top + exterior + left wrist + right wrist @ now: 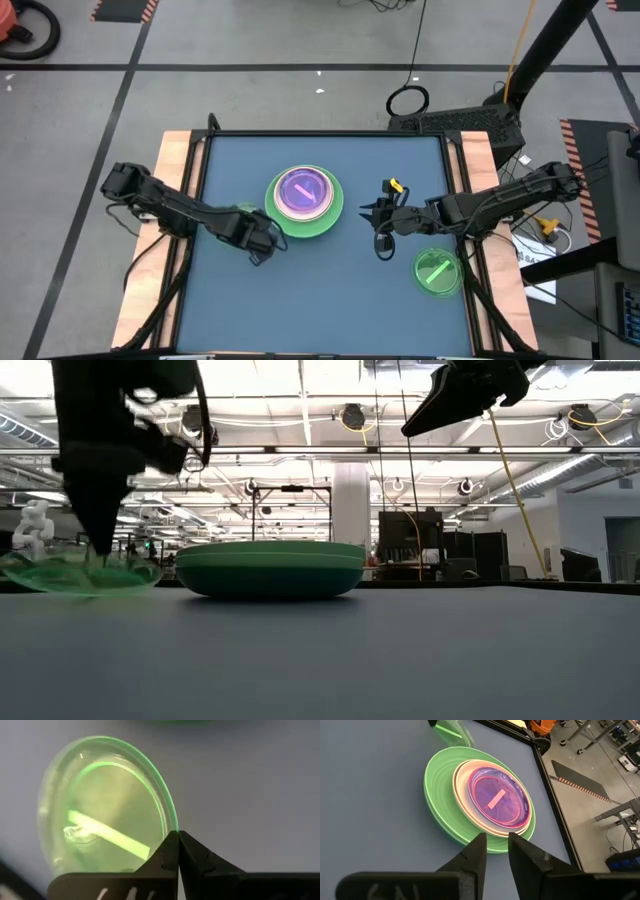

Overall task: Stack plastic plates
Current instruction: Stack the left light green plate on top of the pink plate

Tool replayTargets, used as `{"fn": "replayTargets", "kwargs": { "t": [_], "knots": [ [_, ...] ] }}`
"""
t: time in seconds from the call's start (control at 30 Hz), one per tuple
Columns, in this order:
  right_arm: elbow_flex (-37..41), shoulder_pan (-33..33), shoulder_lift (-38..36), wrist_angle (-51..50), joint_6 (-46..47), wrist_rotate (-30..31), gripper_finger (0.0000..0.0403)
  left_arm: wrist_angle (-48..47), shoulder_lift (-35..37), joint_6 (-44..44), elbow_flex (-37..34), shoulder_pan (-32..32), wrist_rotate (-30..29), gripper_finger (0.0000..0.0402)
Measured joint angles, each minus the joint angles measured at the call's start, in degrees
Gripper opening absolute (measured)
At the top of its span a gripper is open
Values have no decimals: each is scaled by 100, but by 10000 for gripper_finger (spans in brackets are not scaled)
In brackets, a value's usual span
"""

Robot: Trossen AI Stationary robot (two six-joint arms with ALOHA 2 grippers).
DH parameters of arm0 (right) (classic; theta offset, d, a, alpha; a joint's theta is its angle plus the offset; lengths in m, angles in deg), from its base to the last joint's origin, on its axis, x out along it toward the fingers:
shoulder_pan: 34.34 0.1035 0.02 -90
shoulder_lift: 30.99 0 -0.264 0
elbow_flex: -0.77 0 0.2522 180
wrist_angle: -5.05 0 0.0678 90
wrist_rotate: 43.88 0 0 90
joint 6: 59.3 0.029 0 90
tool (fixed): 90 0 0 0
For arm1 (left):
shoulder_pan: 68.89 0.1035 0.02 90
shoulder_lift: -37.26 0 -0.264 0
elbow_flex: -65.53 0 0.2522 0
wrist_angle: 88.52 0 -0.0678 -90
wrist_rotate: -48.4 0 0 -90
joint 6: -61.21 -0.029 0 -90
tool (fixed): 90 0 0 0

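A stack of plates (305,195) stands mid-table: a large green plate at the bottom, a cream one on it, and a small purple translucent one on top (496,800). My left gripper (262,243) is just left of the stack, shut on a small translucent green plate with a stripe (105,805). This plate shows faintly in the high view (243,212). A second small green striped plate (437,272) lies flat on the table near the right edge. My right gripper (495,842) hovers right of the stack, narrowly open and empty. My left gripper pinches the rim (172,827) of the translucent green plate between its two fingers, coming from above and pointing down (100,550). The plate (80,575) sits low and slightly tilted beside the stack. Whether its underside touches the table, I cannot tell.
The blue table top (330,300) has free room on its near half. Wooden side boards (175,160) and a dark frame edge it. In the low view the right arm (465,390) is raised high above the table.
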Motion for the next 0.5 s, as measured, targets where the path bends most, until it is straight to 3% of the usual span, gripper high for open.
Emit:
{"fn": "replayTargets", "kwargs": {
  "t": [0.27,0.5],
  "knots": [
    [0,0,0,-1,0,0,73,-1231,4,-61,1077,-163,-660,3],
    [0,0,0,0,-8,0,73,-1246,7,-676,1698,-285,-1283,3]
  ]
}}
